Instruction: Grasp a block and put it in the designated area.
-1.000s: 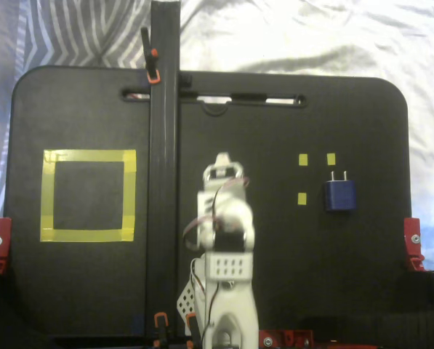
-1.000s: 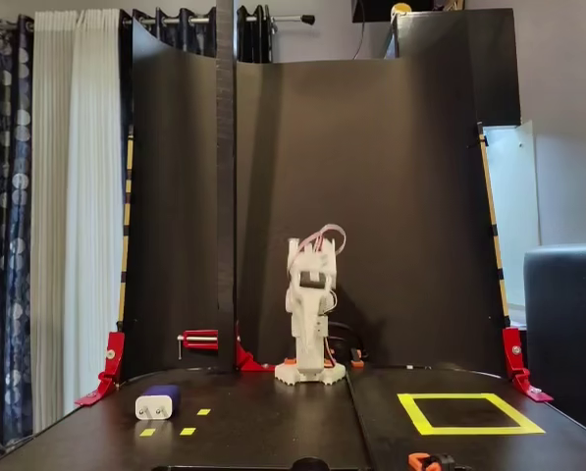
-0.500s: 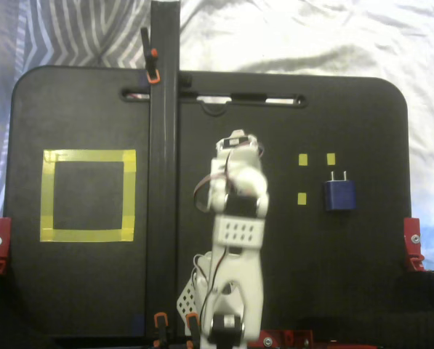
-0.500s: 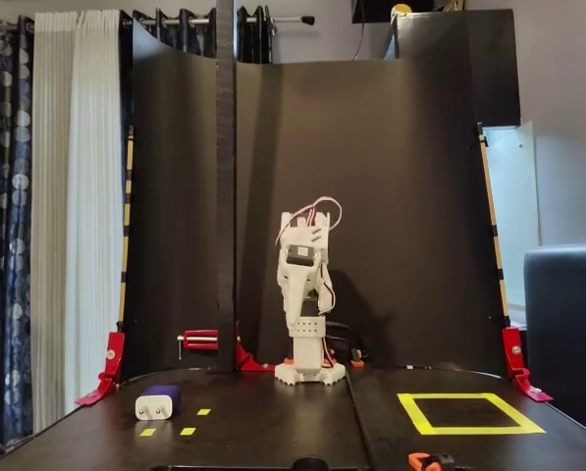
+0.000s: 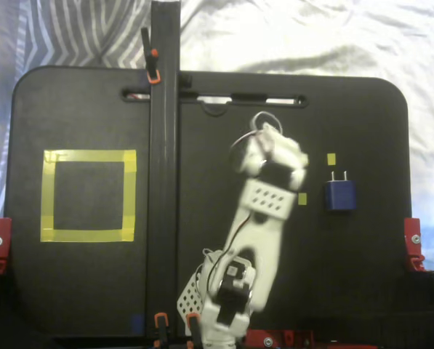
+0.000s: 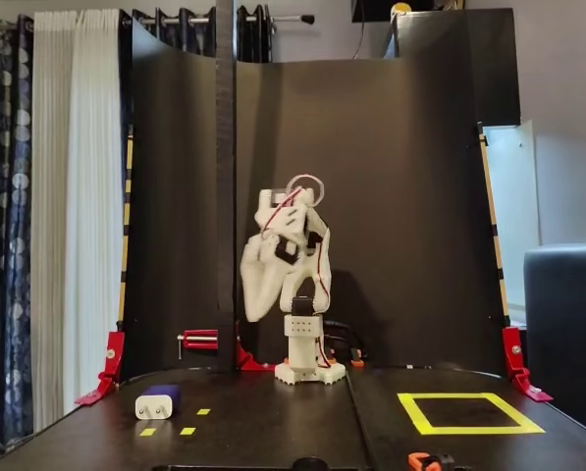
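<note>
Black board (image 5: 362,109) | block (image 5: 340,195) apart from arm – hand (image 5: 275,138) folded in, grip unreadable

A home room is suggested. Window curtains (image 6: 52,196) are seen beside a black backdrop (image 6: 371,196). An upholstered chair (image 6: 565,324) is glimpsed.

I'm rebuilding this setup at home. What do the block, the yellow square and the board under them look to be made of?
The block: likely moulded plastic, dark blue with a white end face, and two pale prongs, probably metal. The yellow square: flat matte tape strips, overlapping at the corners. The board: smooth black sheet, maybe plastic or laminate, with a faint sheen; the exact material is unclear.
</note>
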{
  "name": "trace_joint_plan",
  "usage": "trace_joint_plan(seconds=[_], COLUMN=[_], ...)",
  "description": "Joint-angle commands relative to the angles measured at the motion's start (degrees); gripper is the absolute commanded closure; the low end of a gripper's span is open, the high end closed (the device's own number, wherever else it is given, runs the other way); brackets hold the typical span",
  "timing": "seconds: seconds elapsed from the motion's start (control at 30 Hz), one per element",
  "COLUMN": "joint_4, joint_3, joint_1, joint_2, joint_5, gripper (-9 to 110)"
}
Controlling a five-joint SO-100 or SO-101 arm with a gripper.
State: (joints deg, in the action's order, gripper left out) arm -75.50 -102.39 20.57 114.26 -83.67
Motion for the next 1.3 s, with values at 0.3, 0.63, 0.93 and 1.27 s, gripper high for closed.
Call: trace_joint_plan(seconds=[0.3,0.63,0.93,1.27], joint_4=[-23.82,-15.91,-7.29,-6.06], joint_3=[16.52,17.05,22.50,31.99], joint_1=[14.59,25.14,33.84,36.30], joint_2=[-12.04,-20.13,-32.17,-42.54], joint_5=[-37.71,-50.71,-58.10,-58.71], gripper=[101,101,101,100])
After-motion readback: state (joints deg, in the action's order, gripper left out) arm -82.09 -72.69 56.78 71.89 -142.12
